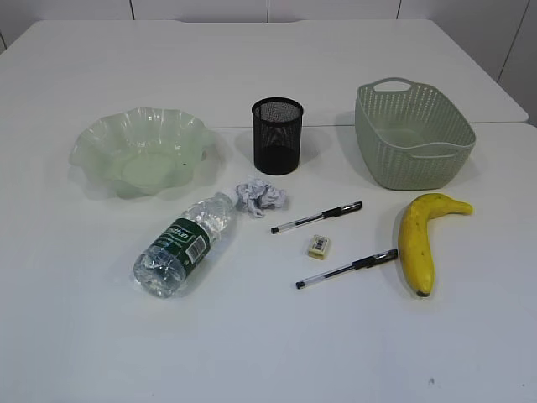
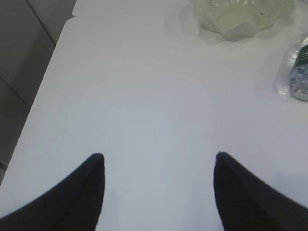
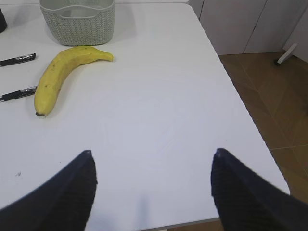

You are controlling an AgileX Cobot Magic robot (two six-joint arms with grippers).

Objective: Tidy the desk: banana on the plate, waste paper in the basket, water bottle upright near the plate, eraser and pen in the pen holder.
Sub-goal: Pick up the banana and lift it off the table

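Note:
A yellow banana point(image 1: 422, 239) lies at the right, in front of the green basket point(image 1: 414, 134). The pale green wavy plate point(image 1: 141, 151) sits at the left. A water bottle point(image 1: 185, 243) lies on its side below it. Crumpled waste paper point(image 1: 261, 196) rests by the black mesh pen holder point(image 1: 277, 135). Two pens point(image 1: 316, 217) point(image 1: 346, 269) and a small eraser point(image 1: 319, 246) lie in the middle. My left gripper point(image 2: 159, 156) is open over bare table, plate point(image 2: 240, 17) and bottle point(image 2: 299, 72) far ahead. My right gripper point(image 3: 151, 154) is open near the table's front right edge, the banana point(image 3: 60, 74) ahead left.
The white table point(image 1: 268, 336) has a seam running across behind the plate and basket. Its right edge point(image 3: 250, 120) drops to a brown floor in the right wrist view. Its left edge point(image 2: 43, 86) shows in the left wrist view. Neither arm shows in the exterior view.

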